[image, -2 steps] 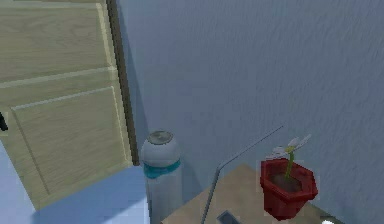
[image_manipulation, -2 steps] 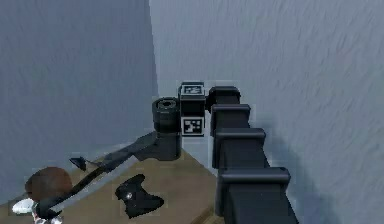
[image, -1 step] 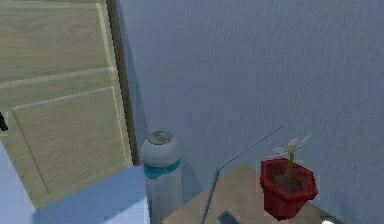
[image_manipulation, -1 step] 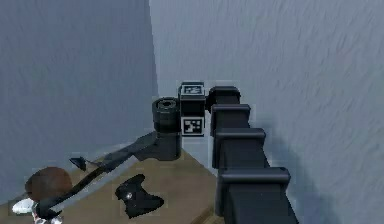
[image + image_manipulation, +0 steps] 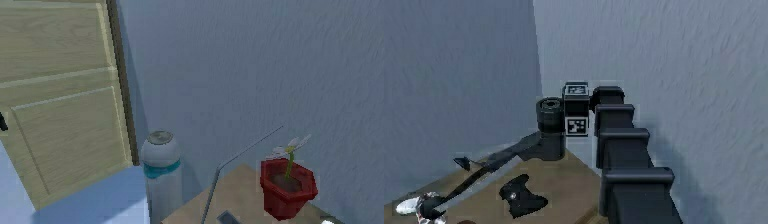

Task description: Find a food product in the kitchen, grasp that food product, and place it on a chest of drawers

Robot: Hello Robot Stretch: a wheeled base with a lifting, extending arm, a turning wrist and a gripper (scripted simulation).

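Observation:
In the arm side view the dark arm reaches up from the bottom edge to two white marker squares. Left of them the gripper stretches its thin fingers down-left over a wooden top. A small pale, shiny blob lies at the finger ends on or just above that wood, and I cannot tell whether the gripper holds anything. A small dark object rests on the wood near the fingers. No food product can be made out by shape.
The forward view shows a light wooden panelled door on the left and a blue wall ahead. A white and teal cylinder stands on the floor. A red pot with a plant sits on a wooden top.

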